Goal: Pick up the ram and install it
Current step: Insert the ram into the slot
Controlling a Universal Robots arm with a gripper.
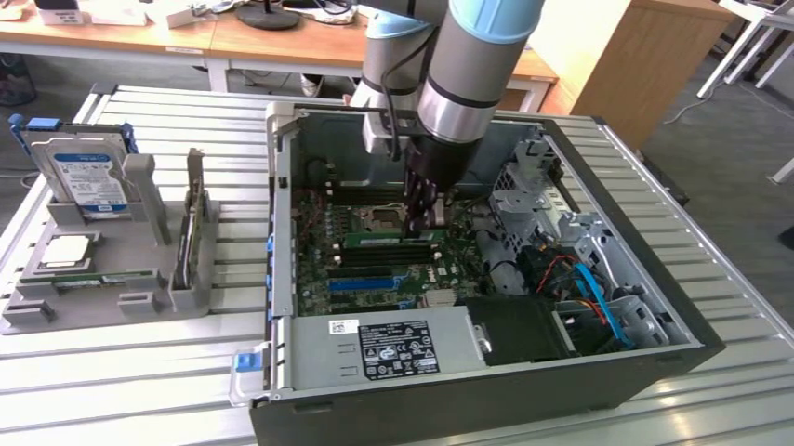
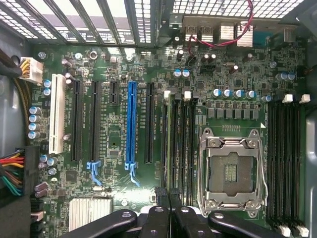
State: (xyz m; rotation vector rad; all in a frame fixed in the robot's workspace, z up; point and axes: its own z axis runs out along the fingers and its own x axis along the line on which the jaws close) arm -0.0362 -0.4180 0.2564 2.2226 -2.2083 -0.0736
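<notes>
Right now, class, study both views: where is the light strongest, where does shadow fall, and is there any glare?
Exterior view: daylight brightens the slatted table; the open computer case is dimmer inside, beneath the arm. Wrist view: the vent grille is washed out white, the motherboard evenly lit, the gripper dark.
</notes>
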